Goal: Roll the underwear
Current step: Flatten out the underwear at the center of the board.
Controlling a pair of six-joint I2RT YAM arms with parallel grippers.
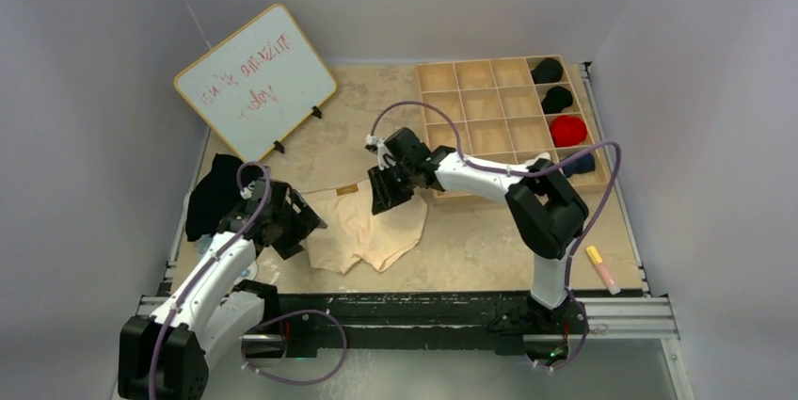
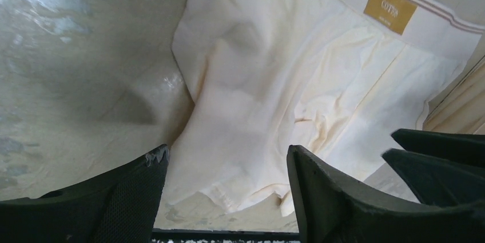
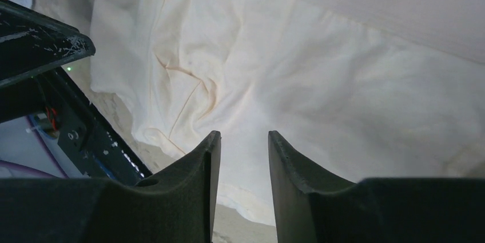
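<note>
Underwear (image 1: 369, 229) lies spread on the worktop (image 1: 470, 240) between the two arms, waistband and label on the far side, legs toward the arm bases. There's no fold or roll in it yet, so we judge the task to be at its opening step.

The left end effector (image 2: 227, 160) hovers over the near-left leg, jaws wide apart and nothing in them. The right end effector (image 3: 240, 140) hangs above the cloth's right half, jaws parted by a narrow gap, also empty.

The next move, we reckon, calls for both to come down on one edge, pinch it and turn it over evenly. There's little room toward the near rail (image 1: 423, 311), and the compartment tray (image 1: 480, 106) sits just beyond the waistband on the right, and a dark garment (image 1: 212, 195) lies near the left side — we'd keep clear of both.
</note>
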